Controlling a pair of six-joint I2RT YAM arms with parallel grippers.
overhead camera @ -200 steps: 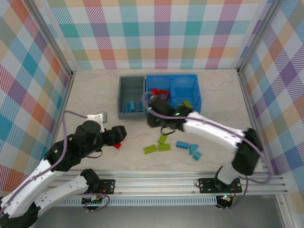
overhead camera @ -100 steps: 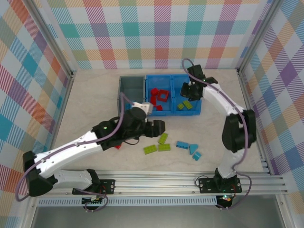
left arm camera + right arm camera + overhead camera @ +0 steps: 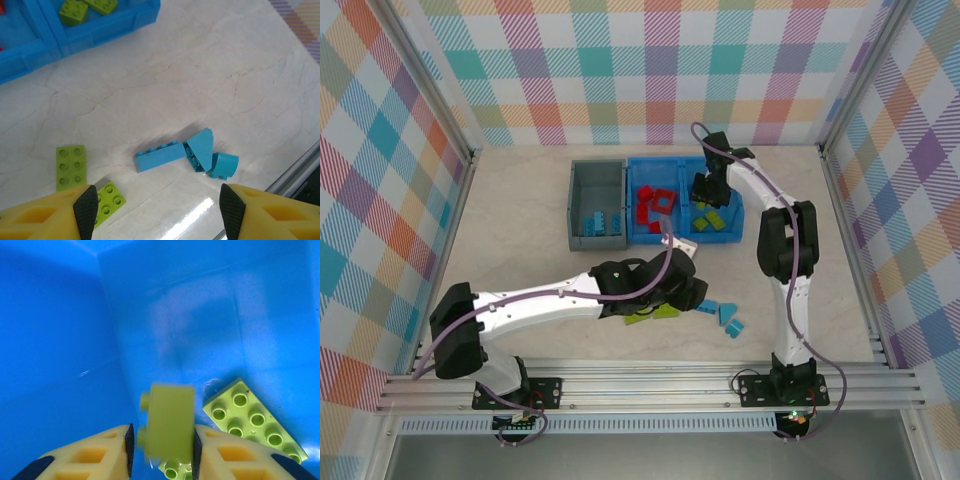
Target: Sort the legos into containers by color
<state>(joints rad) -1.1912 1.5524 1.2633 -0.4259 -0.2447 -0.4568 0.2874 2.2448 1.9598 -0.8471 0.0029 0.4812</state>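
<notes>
Most legos point(image 3: 655, 205) are binned; right gripper point(image 3: 162, 440), jaws narrow, flanks a lime brick point(image 3: 170, 422), grip unclear; left gripper point(image 3: 157, 205) gapes empty above leftover blue bricks point(image 3: 157, 156).

Plaid walls point(image 3: 660, 70) — pale marbled tabletop point(image 3: 520, 220)

Pale marbled tabletop point(image 3: 520, 230), plaid walls point(image 3: 660, 70), aluminium rail point(image 3: 650, 378).

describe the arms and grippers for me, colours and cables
The left arm and right arm are white shells with black joints, each trailed by a lilac cable. The left gripper and right gripper have yellow cut-out fingers with black pads.
</notes>
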